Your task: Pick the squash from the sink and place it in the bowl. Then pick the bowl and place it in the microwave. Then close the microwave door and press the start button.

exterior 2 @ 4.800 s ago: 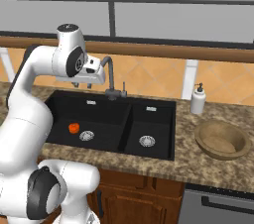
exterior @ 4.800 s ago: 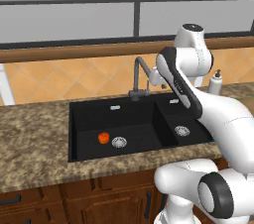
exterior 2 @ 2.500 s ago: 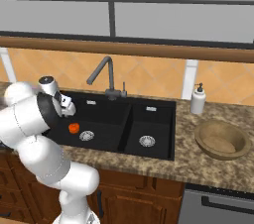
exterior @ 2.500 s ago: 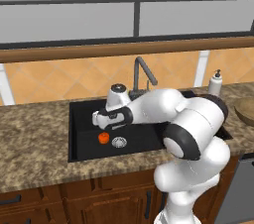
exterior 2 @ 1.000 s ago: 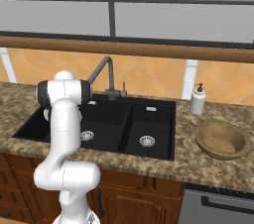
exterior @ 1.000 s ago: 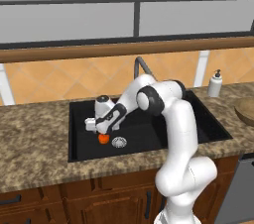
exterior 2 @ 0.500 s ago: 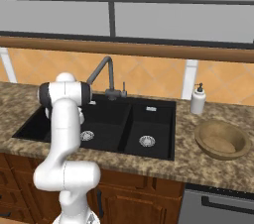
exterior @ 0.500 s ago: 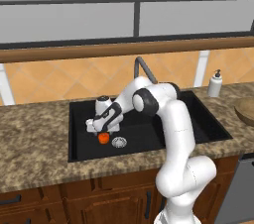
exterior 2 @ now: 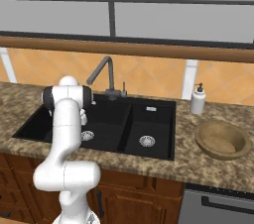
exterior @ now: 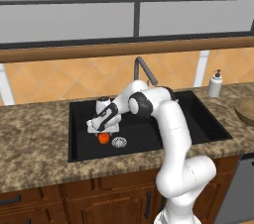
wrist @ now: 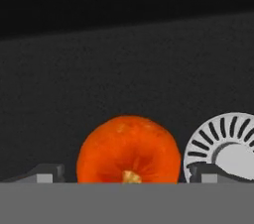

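1. The claw (exterior: 102, 131) has dropped lower into the sink (exterior: 79, 146) over the last second
2. Its spread tips now flank the squash (wrist: 129, 149), beside the drain (wrist: 222, 143)
3. Closing should secure it for the bowl (exterior 2: 222, 139)

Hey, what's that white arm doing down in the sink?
It is reaching into the left basin of the black sink for a small orange-red squash lying beside the round silver drain. Its gripper sits just above the squash with the fingers open on either side, not yet closed. The round tan wooden bowl it should go in waits on the granite counter, right of the sink.
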